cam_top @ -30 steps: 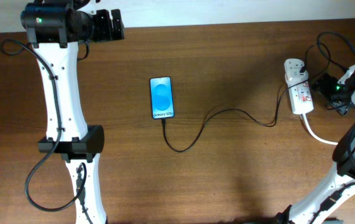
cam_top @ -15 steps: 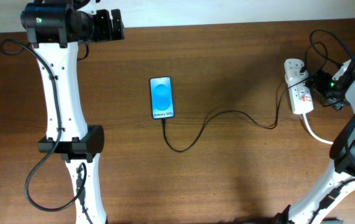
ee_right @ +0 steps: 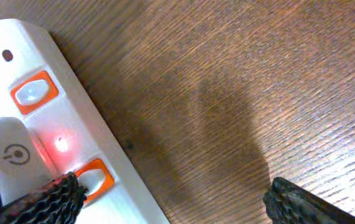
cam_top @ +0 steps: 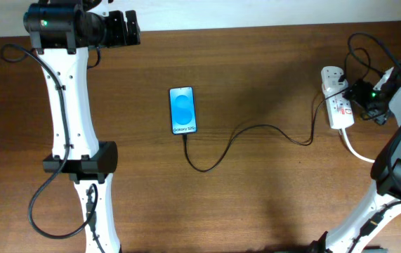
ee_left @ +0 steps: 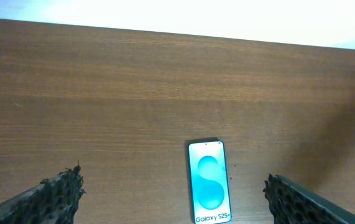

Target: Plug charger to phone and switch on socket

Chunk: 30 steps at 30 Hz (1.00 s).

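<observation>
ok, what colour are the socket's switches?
Orange frames with pale centres; the switches show best in the right wrist view.

The phone (cam_top: 182,110) glows blue with dark lettering; the charger (cam_top: 260,126) is black; the socket (cam_top: 336,102) is white with orange switches, on a brown wood-grained table (cam_top: 270,204).

Phone (ee_left: 209,182): lower edge cut off by left wrist frame; port out of view.
Charger plug tip (cam_top: 185,138): too small overhead to confirm seating.
Socket (ee_right: 46,106): cropped at left and bottom edges in right wrist view.
Right gripper (cam_top: 359,94): contact with socket not discernible overhead.
</observation>
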Tool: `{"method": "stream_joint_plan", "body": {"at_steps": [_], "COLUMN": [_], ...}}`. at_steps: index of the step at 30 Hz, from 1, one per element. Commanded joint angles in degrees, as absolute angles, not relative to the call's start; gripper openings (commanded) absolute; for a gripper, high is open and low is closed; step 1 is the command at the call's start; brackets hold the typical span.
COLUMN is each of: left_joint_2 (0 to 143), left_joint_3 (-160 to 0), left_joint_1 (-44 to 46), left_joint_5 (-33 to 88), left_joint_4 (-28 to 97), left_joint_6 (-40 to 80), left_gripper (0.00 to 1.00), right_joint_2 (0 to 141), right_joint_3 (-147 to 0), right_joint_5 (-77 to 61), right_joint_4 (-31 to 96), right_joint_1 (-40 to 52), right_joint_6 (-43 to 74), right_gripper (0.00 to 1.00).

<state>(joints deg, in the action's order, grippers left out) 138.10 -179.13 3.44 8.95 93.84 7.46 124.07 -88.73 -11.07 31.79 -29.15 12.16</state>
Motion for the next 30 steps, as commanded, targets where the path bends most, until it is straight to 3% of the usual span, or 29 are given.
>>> {"method": "stream_joint_plan", "body": {"at_steps": [1,8,15,21,26,30], "left_joint_2": [136.9,136.9,136.9,136.9,136.9,136.9], "left_joint_3": [-179.3,-179.3,-179.3,-179.3,-179.3,-179.3], "left_joint_1": [3.2,3.2,3.2,3.2,3.2,3.2], "left_joint_5": [8.5,8.5,8.5,8.5,8.5,8.5], "left_joint_4": [93.8,93.8,93.8,93.8,93.8,93.8], "left_joint_6": [7.2,7.2,7.2,7.2,7.2,7.2], "left_gripper": [0.99,1.0,1.0,0.99,1.0,0.99], "right_joint_2": [127.2,125.8,108.3,82.5,62.3,53.6], "right_joint_3": [-87.7,-91.7,-97.4,-97.4,-97.4,-97.4], "right_joint_5": [-13.5,-12.8,-9.1,-22.3,-22.3,-19.8], "right_joint_4": [33.3,38.2,54.9,67.7,80.8,80.9], "right_joint_1": [-24.4,-28.2,-36.4,-27.6,-17.1,-16.8], "right_joint_6": [11.0,11.0,11.4,-2.2,-3.0,-3.2], "right_gripper": [0.98,0.98,0.98,0.98,0.98,0.98]}}
